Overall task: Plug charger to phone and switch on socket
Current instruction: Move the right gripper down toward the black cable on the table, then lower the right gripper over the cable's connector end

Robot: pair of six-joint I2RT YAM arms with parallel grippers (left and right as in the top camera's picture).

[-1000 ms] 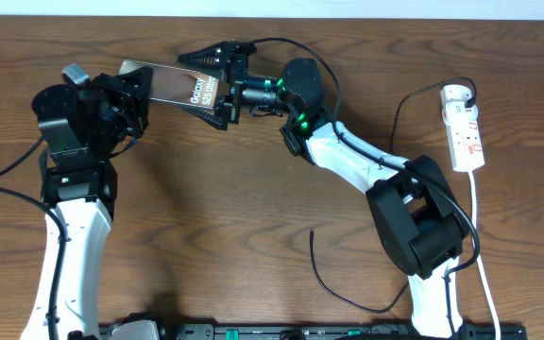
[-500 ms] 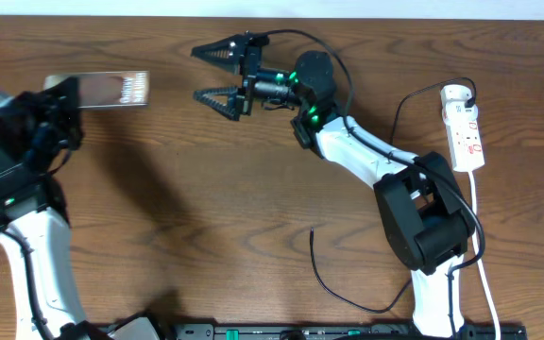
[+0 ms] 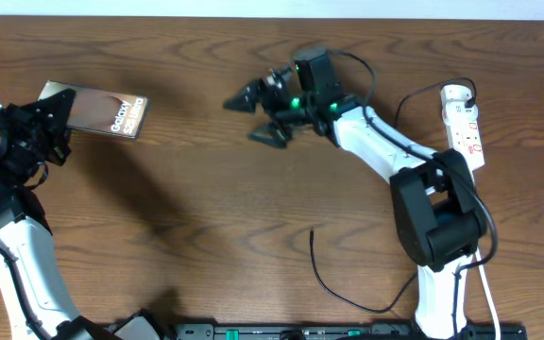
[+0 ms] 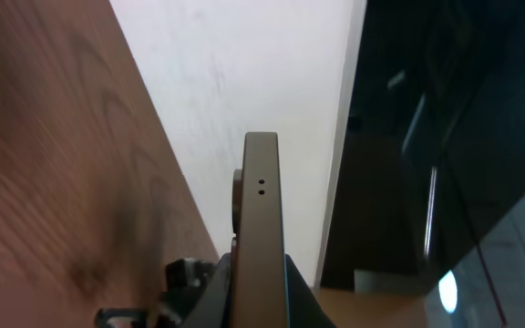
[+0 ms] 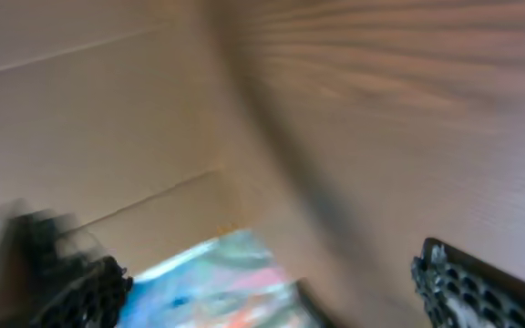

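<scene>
1. The left gripper [image 3: 53,121] is clamped shut on one short end of the flat bronze-gold smartphone [image 3: 102,110]. It holds the phone off the brown wooden table [image 3: 206,208] at the far left, with the glossy front and its white "Galaxy" lettering facing up.
2. In the left wrist view the phone [image 4: 262,219] stands edge-on between the fingers. Two tiny holes show on that edge, but no charging port can be made out.
3. The right gripper [image 3: 251,118] hovers over the far middle of the table, well apart from the phone. Its jaws are spread wide and hold nothing. The blurred right wrist view shows a pale board and a colourful object beyond the fingers [image 5: 481,282].
4. The long thin black charger cable [image 3: 321,274] lies on the near middle of the table. Its free connector tip [image 3: 312,231] points away from the robot, far from both grippers.
5. The white elongated power strip with red markings [image 3: 463,127] lies at the right edge of the table. A black plug seems to sit in its far end, though the switch position is too small to read.
6. The step in hand appears to be presenting the phone, and the charger is not yet picked up.
7. Next, the right gripper likely needs to drop to the cable and pinch it just behind the tip. It must then line the tip squarely with the phone's port, which calls for a firm grip on a thin, floppy lead.
</scene>
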